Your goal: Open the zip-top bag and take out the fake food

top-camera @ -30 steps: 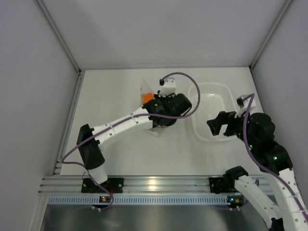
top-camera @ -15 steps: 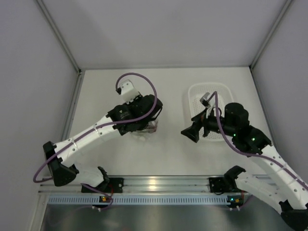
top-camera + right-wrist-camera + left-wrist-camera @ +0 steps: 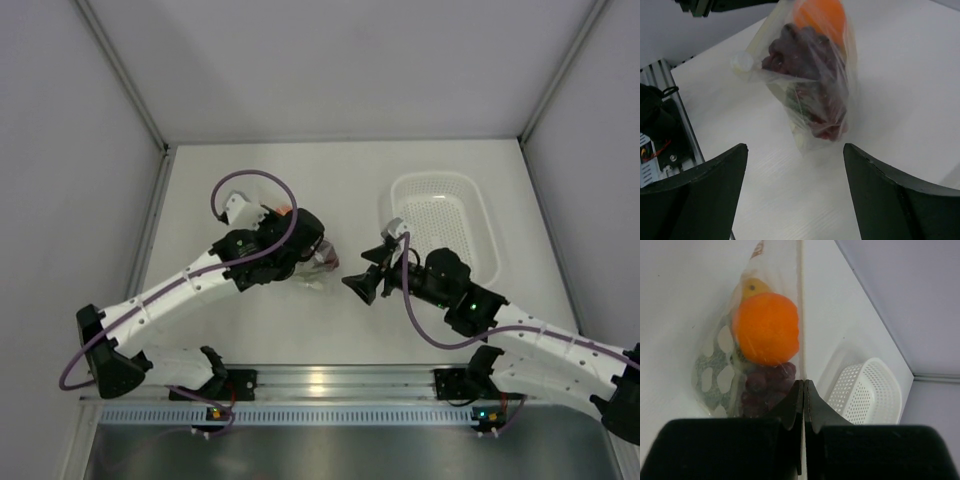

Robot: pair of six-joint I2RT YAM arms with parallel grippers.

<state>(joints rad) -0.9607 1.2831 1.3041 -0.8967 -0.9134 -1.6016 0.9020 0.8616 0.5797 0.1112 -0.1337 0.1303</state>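
Seemingly, our left fingers [image 3: 804, 390] pinch shut on the zip-top bag [image 3: 715, 365] of fake food [image 3: 767, 330]; our right fingers [image 3: 735, 165] gape wide and empty just beside it, mid-tabletop [image 3: 250, 330].

A flat white table top [image 3: 330, 170] fills the middle. Plain pale grey walls stand on three sides: the left wall [image 3: 60, 150], the back wall [image 3: 340, 60] and the right wall [image 3: 600, 150]. A shiny silver metal rail [image 3: 380, 380] lies along the near edge, with a bright spot of light on it.
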